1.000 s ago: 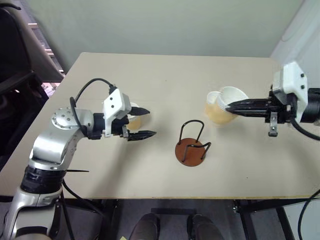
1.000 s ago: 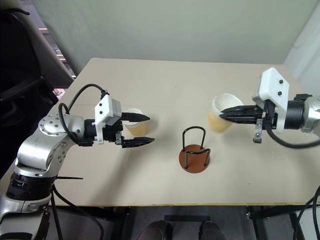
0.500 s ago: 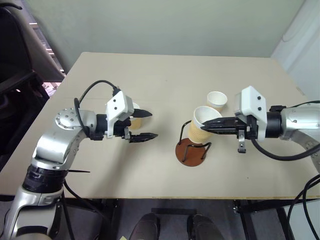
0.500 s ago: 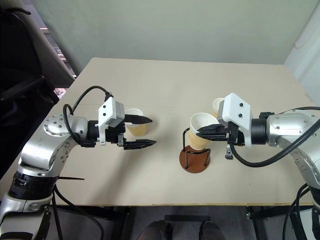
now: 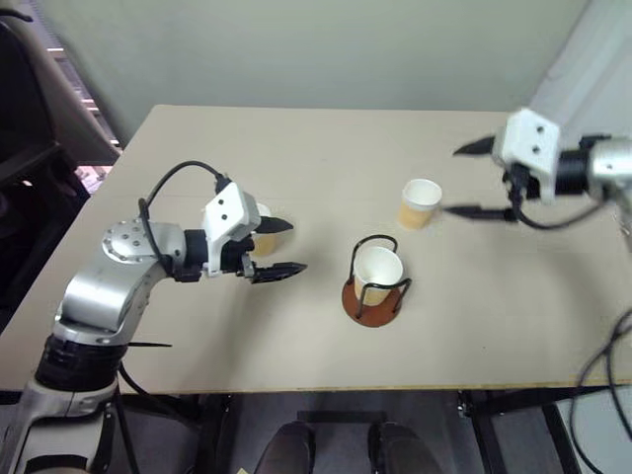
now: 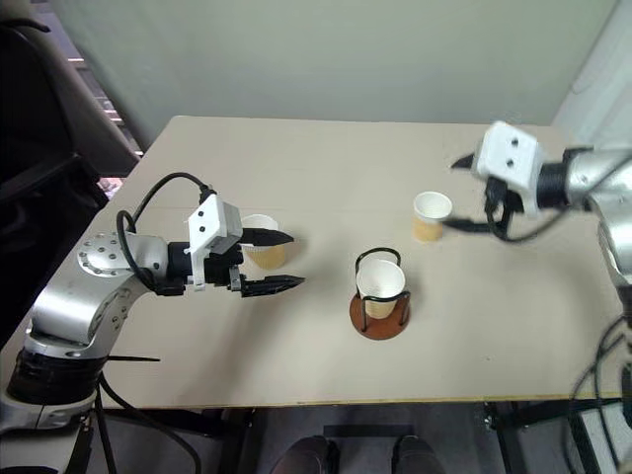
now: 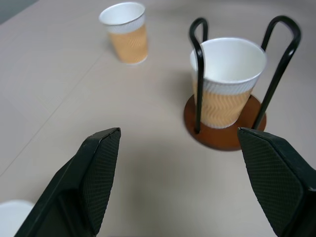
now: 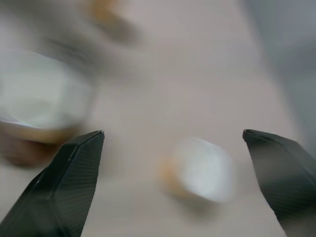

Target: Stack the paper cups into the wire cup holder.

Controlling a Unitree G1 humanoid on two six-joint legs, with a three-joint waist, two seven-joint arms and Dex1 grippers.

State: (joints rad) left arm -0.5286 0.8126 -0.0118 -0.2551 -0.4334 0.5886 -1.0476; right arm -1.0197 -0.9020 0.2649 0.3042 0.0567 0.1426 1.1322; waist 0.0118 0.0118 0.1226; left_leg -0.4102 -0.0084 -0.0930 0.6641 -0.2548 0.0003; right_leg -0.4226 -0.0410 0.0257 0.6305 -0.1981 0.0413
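Observation:
One paper cup stands upright inside the wire cup holder, its white rim below the tops of the black loops. A second paper cup stands free on the table just beyond it. My right gripper hangs open above the table to the right of that cup, holding nothing. A third paper cup stands by my left gripper, half hidden behind its far finger. That gripper is open and empty and points at the holder from the left.
The beige table carries nothing else. A dark chair stands off its left edge. The near edge runs just below the holder, and a pale wall lies beyond the far edge.
My right gripper carried a cup over the holder, let it go inside the loops, opened and drew back up and to the right. The left arm stayed where it was.

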